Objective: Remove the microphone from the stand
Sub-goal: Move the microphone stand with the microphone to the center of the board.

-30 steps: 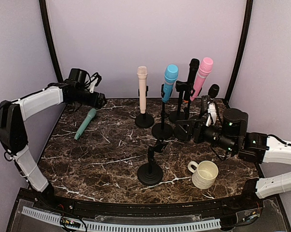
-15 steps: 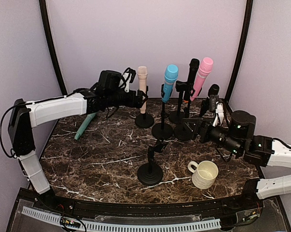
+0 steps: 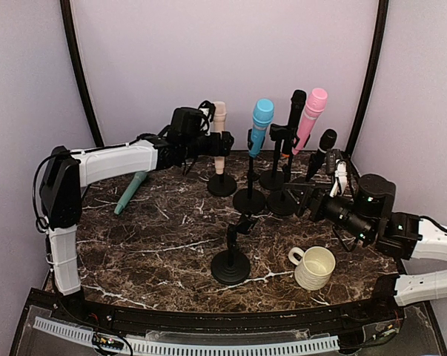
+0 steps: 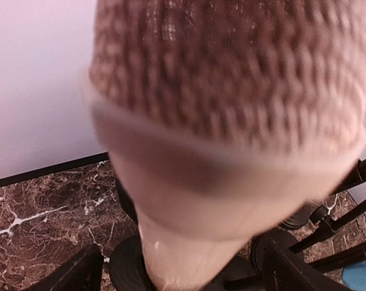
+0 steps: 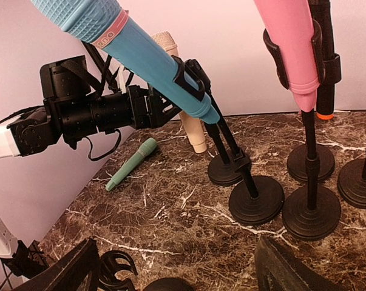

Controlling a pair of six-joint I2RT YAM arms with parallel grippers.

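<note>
Dark marble tabletop (image 3: 156, 237), lilac walls. Left pincer (image 3: 217, 142) sits spread wide either side of the cream handheld microphone (image 3: 219, 115), which stands upright in its round-based black stand (image 3: 222, 185) at the back. It isn't clamped on (wrist view shows gaps both sides). Right pincer (image 3: 305, 200) gapes too, holding nothing, near the right-hand stands. Teal microphone (image 3: 131, 190) lies flat far left and the front black stand (image 3: 231, 259) is bare, so I'd call one done. Cream one: grip and lift both left.

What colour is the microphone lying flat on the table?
The lying microphone is teal green, clearest in the right wrist view.
</note>
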